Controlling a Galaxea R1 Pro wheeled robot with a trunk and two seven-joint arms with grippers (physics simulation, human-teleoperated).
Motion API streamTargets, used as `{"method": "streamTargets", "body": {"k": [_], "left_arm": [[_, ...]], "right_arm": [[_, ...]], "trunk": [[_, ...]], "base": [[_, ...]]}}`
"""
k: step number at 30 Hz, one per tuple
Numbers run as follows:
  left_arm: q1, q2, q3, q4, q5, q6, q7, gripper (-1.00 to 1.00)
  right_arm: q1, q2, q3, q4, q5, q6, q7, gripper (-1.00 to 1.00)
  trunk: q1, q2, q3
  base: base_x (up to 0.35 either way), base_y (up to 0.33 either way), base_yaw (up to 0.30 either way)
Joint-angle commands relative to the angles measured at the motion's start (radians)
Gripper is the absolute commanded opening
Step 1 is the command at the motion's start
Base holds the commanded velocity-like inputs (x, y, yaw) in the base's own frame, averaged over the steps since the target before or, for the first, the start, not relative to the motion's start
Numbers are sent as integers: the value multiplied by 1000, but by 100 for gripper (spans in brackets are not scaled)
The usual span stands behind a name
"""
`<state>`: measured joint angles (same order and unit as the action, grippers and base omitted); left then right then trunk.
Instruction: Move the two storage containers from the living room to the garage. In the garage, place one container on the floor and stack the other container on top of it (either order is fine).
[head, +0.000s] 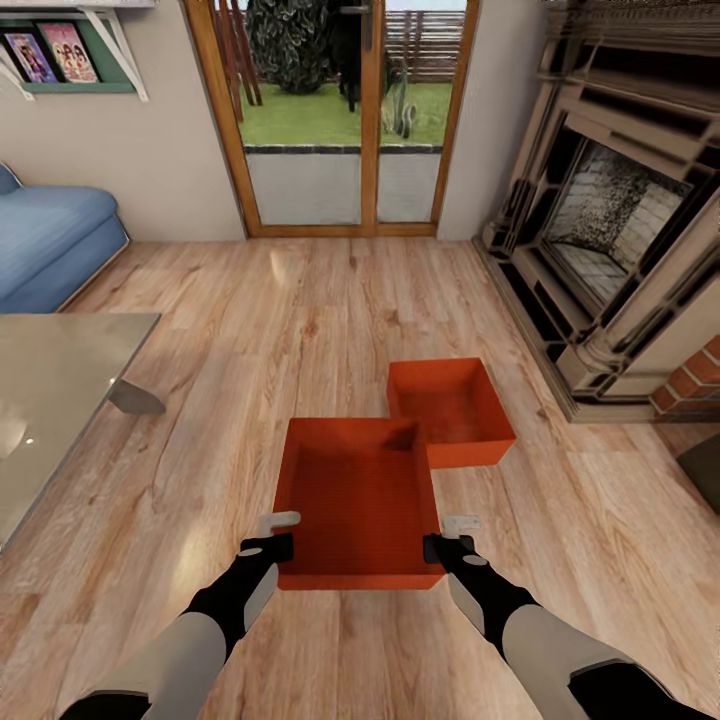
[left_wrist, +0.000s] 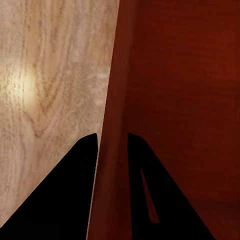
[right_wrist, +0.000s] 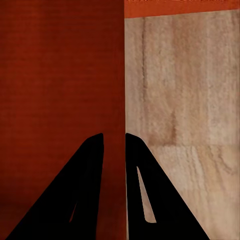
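L gripper (head: 268, 547) & R gripper (head: 446, 548) each clamped on a side wall of near container (head: 355, 500), w/ 2nd container (head: 450, 412) touching far-right corner, on wood floor (head: 300, 300).

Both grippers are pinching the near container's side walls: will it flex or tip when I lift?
The near container looks empty, so probably light. Its walls look thin, so they may bow under the left gripper and right gripper. Gripped on opposite walls, it should stay level.
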<state>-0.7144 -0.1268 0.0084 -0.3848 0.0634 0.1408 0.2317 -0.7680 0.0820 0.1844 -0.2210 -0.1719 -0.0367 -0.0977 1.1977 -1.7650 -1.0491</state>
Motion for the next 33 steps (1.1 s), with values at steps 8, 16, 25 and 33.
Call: {"method": "streamTargets", "body": {"k": [8, 16, 25, 33], "left_arm": [[0, 31, 0, -6, -7, 8, 6, -100], [0, 31, 1, -6, -7, 8, 6, -100], [0, 31, 1, -6, -7, 8, 6, -100], [0, 30, 1, -6, -7, 8, 6, -100]], "right_arm": [[-1, -5, 3, 5, -20, -3, -7, -100], [-1, -5, 3, 5, -20, -3, -8, -100], [-1, -5, 1, 5, -20, -3, -8, -100], [-1, -5, 2, 5, -20, -3, -8, -100]], "trunk": [[-31, 56, 25], [-62, 112, 50], [-96, 175, 78], [-127, 231, 103]], "base": [[0, 0, 0], [0, 0, 0], [0, 0, 0], [0, 0, 0]]}}
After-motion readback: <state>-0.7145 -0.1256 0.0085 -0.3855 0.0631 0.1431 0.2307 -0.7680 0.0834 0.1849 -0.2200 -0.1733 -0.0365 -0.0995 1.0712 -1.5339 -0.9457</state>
